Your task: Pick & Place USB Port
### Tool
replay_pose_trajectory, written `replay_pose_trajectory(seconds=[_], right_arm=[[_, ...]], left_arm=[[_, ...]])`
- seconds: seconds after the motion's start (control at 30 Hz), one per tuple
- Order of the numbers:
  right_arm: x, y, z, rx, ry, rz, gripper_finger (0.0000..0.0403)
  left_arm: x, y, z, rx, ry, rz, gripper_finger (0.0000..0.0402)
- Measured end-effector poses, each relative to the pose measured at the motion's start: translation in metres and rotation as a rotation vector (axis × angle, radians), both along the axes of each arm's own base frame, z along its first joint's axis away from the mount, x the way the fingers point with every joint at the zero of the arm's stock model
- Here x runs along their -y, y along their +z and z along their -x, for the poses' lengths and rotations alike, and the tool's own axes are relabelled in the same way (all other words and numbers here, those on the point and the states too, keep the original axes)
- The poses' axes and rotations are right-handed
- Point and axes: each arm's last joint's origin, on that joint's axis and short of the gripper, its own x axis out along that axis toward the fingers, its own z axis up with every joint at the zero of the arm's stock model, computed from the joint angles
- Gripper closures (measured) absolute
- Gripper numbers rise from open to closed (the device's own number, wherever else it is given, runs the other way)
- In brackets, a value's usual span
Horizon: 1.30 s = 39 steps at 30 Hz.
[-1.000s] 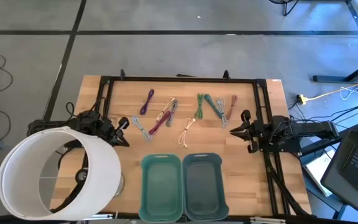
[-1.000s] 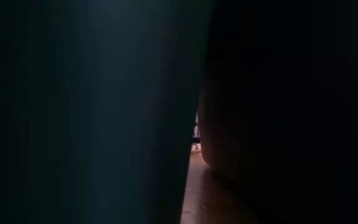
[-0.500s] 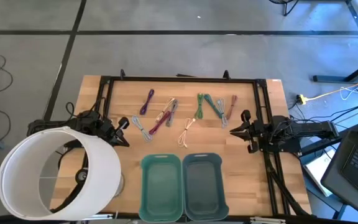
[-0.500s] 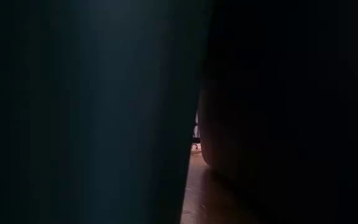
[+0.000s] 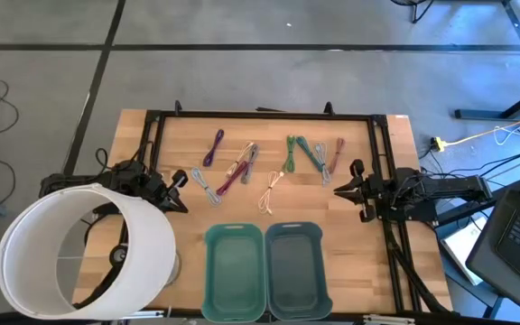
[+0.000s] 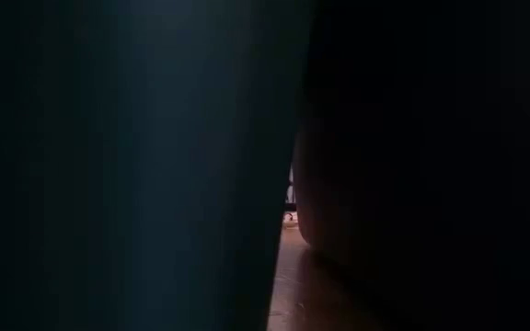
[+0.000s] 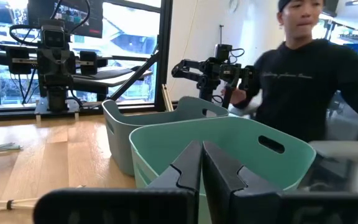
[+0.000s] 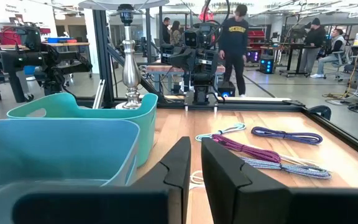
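Grey concrete floor surrounds a wooden table (image 5: 368, 262) ringed by a black frame, with a large white lampshade (image 5: 84, 244) covering the table's near left corner in the high view. Across the far half of the table lie the bundled USB cables: a purple cable (image 5: 214, 147) toward the back left, a light blue cable (image 5: 204, 184) nearer the left arm, a maroon cable (image 5: 231, 176) touching a grey cable (image 5: 249, 158), a cream cable (image 5: 270, 192) closest to the bins, then a green cable (image 5: 290, 153), a teal cable (image 5: 314, 156) and a brown cable (image 5: 337, 154) toward the right. None of them is held. Two bins stand side by side at the near edge, a teal-green bin (image 5: 234, 271) on the left touching a grey-blue bin (image 5: 294, 271) on the right; both look empty. The left gripper (image 5: 177, 183) rests at the table's left edge, just beside the light blue cable, its fingers (image 7: 191, 165) nearly touching with only a narrow slit between them and nothing in them. The right gripper (image 5: 348, 187) waits at the right edge, well apart from the cables, its fingers (image 8: 219, 165) likewise almost closed and empty. A person in a dark sweatshirt (image 7: 303, 74) stands beyond the bins in the left wrist view. The low view is almost wholly blocked by the dark bin walls.
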Motion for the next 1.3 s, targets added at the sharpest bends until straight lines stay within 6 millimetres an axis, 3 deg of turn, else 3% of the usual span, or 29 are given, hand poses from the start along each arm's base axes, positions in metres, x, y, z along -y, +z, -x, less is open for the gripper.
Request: replay_pose_trajectory(seconds=[0.27,0.57,0.73,1.07,1.3], right_arm=[[0.000,0.000,0.000,0.000,0.000,0.000,0.0359],[0.000,0.000,0.000,0.002,0.000,0.000,0.0359],[0.000,0.001,0.000,0.009,0.000,-0.001,0.0359],[0.000,0.004,0.000,0.044,-0.001,-0.005,0.0359],[0.001,0.009,0.001,0.092,-0.019,-0.012,0.0359]], left_arm=[[-0.001,0.001,0.000,0.009,0.025,0.001,0.0394],[-0.010,0.011,-0.002,0.212,0.418,-0.275,0.0400],[-0.014,0.017,0.000,0.283,0.554,-0.332,0.0393],[-0.014,0.029,0.003,0.381,0.581,-0.222,0.0395],[-0.018,0.022,0.000,0.286,0.715,-0.268,0.0395]])
